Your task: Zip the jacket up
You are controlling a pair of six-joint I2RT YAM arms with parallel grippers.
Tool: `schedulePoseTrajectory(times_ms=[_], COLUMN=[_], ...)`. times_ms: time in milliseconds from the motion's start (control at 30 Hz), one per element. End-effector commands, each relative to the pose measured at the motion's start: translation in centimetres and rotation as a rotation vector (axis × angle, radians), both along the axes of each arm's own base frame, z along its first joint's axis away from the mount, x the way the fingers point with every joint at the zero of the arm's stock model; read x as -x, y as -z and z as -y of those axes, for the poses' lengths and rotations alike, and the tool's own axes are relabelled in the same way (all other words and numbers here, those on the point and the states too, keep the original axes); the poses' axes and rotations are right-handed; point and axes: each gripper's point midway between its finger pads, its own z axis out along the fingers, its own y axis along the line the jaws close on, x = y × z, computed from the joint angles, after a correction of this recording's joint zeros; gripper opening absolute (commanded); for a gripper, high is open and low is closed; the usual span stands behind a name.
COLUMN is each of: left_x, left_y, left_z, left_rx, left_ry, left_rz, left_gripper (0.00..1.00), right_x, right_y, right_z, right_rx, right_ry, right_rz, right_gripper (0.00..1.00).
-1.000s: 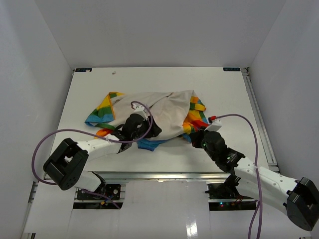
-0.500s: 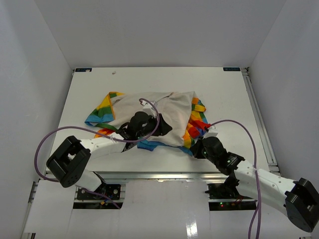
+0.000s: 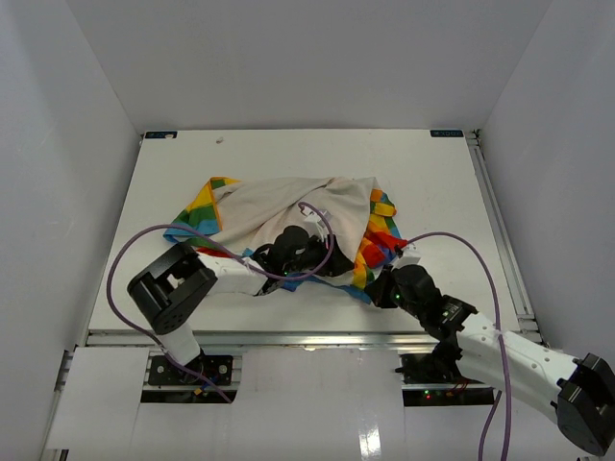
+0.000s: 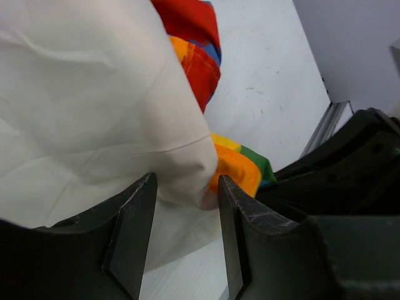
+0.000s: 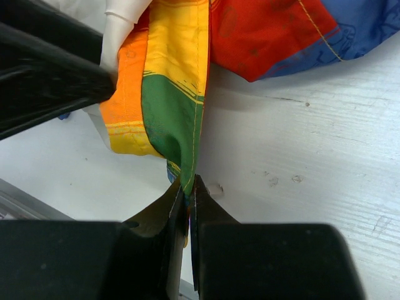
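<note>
The jacket (image 3: 288, 206) lies crumpled mid-table, cream lining up, rainbow blocks showing at its left and right edges. My left gripper (image 3: 332, 261) is open at the jacket's near right part; in the left wrist view (image 4: 186, 187) a fold of cream lining (image 4: 94, 106) sits between the spread fingers, with an orange and green edge (image 4: 240, 167) just beyond. My right gripper (image 3: 377, 291) is shut on the jacket's near right corner; in the right wrist view (image 5: 189, 187) its fingers pinch the green hem (image 5: 175, 122) below the yellow, orange and red blocks.
A metal rail (image 3: 500, 226) runs along the table's right edge and another (image 3: 288, 338) along the near edge. White walls enclose the table on three sides. Purple cables (image 3: 130, 264) loop from both arms. The two grippers are close together.
My left gripper has moved right along the jacket's near edge toward the right gripper. My right gripper has drawn the rainbow corner slightly toward the near edge.
</note>
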Motion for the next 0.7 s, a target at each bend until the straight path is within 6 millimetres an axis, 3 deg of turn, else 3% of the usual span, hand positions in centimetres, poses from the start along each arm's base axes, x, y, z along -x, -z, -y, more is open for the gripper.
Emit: schedulePoseTrajectory(times_ms=[0, 133, 267, 533, 667], left_x=[-1.6, -2.3, -2.7, -2.9, -2.9], left_y=[0.7, 2.7, 3.7, 2.8, 2.6], left_z=[1.0, 0.8, 0.2, -0.6, -1.6], left_rx=[0.014, -0.028, -0.055, -0.076, -0.083], left_ry=[-0.032, -0.068, -0.105, -0.130, -0.166], left_rz=[0.028, 0.011, 0.010, 0.033, 0.037], left_gripper=[0.54, 0.54, 0.54, 0.55, 0.56], right_x=[-0.7, -1.2, -2.1, -1.6, -2.2], right_y=[-4.7, -7.0, -7.0, -7.1, -7.2], right_z=[-2.3, -4.3, -6.6, -11.8, -13.0], right_rx=[-0.109, -0.145, -0.114, -0.116, -0.081], right_ry=[-0.090, -0.168, -0.239, -0.430, -0.437], right_rz=[0.130, 0.187, 0.191, 0.243, 0.252], right_gripper=[0.09, 0.09, 0.10, 0.41, 0.46])
